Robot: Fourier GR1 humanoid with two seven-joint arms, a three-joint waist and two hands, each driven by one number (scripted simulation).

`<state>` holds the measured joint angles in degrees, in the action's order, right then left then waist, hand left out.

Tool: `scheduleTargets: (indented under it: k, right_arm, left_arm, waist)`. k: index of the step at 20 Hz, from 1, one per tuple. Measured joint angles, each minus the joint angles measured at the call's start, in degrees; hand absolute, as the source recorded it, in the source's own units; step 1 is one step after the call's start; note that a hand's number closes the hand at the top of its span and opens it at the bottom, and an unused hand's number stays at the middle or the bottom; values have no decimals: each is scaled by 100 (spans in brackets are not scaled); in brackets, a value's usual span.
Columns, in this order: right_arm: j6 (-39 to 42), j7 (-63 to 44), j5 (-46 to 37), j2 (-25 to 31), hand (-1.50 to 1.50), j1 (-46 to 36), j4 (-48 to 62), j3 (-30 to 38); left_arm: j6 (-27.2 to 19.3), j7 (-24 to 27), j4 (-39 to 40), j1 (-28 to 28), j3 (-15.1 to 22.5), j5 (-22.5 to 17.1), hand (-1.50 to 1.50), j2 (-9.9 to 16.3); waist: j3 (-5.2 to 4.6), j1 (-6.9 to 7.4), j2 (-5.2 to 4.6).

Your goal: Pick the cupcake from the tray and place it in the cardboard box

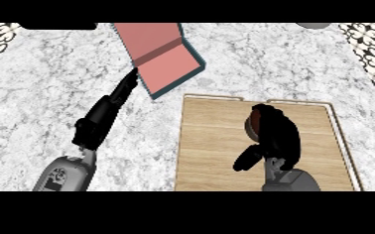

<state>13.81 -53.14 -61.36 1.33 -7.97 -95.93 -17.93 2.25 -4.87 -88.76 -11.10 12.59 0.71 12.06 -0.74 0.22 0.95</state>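
The cupcake (251, 124) sits on the wooden tray (212, 148) at about four o'clock in the view, mostly hidden by the right hand (278, 134), whose fingers curl over it from above with the thumb low at its left. At eleven o'clock from the tray lies the pink-lined cardboard box (164, 54), and the left hand (110, 109) stretches straight-fingered toward it, fingertips touching its lower-left edge on the marble counter (58, 69).

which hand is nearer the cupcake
Right. The right hand is over the tray, curled round the cupcake. The left hand is off to the left, fingertips at the box.
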Motion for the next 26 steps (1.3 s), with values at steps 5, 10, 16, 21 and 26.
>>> scheduleTargets:
  k: [5, 10, 16, 21, 26]
  right_arm:
    - [-108, 187, -94, 85, 150, -69, 202, 37]
    - [242, 1076, -115, 253, 150, -546, 311, -657]
    - [555, 2933, 17, 237, 150, -1507, 523, -1988]
    - [117, 4011, -8, 196, 150, -2184, 749, -2066]
    - [278, 4407, 211, 171, 150, -2313, 83, -1853]
  left_arm:
    - [94, 69, 151, -67, -100, 47, 0, -50]
    - [180, -1, 18, -95, -18, 73, 0, -80]
    - [190, 62, 168, -204, 124, 140, 0, -225]
    - [165, 12, 148, -176, -16, 135, 0, -196]
    - [273, 52, 178, -90, -212, 81, 0, -106]
  waist:
    - [13, -12, -8]
    - [15, 152, -40]
    - [53, 387, -141]
    - [69, 178, -119]
    - [72, 35, -96]
